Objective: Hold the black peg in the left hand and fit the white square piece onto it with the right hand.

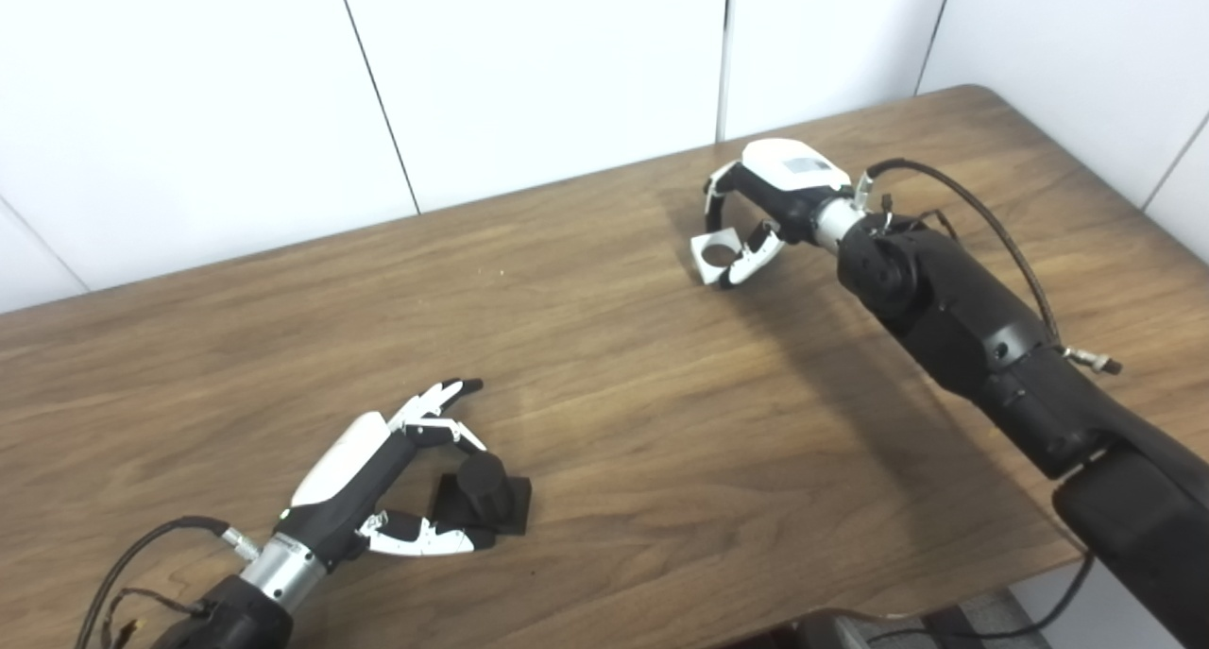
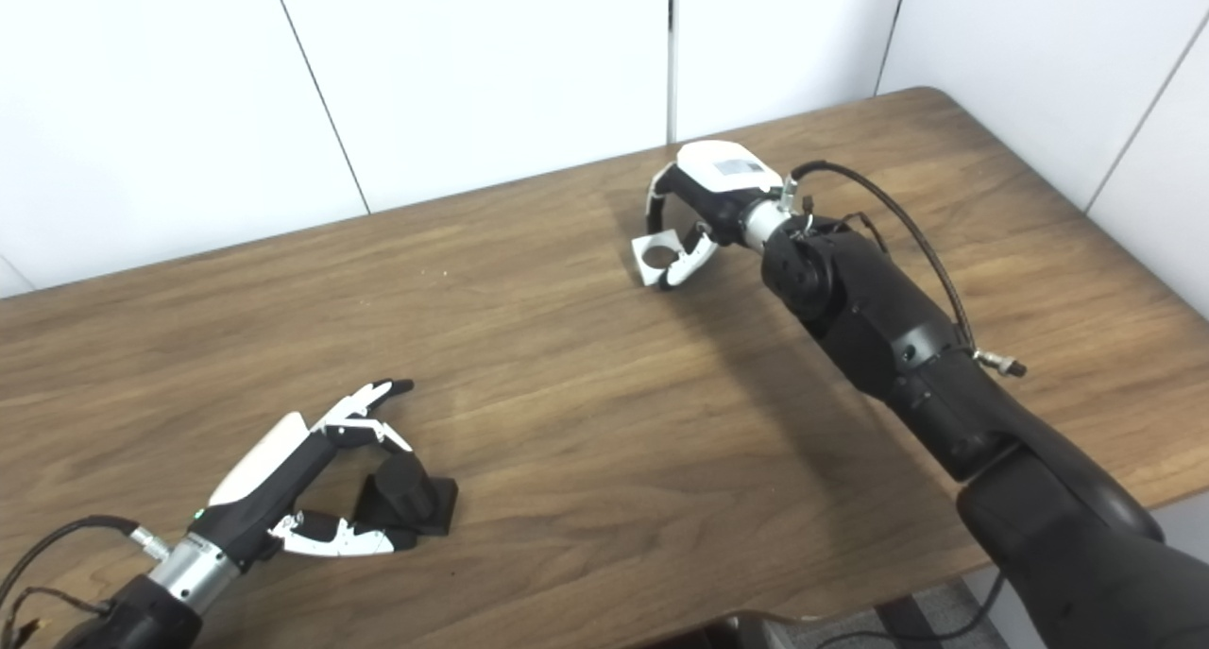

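Observation:
The black peg [image 1: 486, 493], a short cylinder on a square base, stands on the wooden table [image 1: 614, 394] near its front left. My left hand [image 1: 397, 479] lies around it. The thumb rests low against the base, one finger curls down to the peg's top, and the other fingers stretch out past it, so the hand is partly closed. At the far middle of the table, my right hand [image 1: 770, 196] is shut on the white square piece [image 1: 715, 252]. This piece has a round hole and sits tilted between the curled fingers and the thumb, just above or on the wood.
White wall panels [image 1: 529, 73] stand right behind the table's far edge. The right forearm [image 1: 963, 337] with its cable crosses the right side of the table. The table's front edge [image 1: 850, 602] runs near the picture's bottom right.

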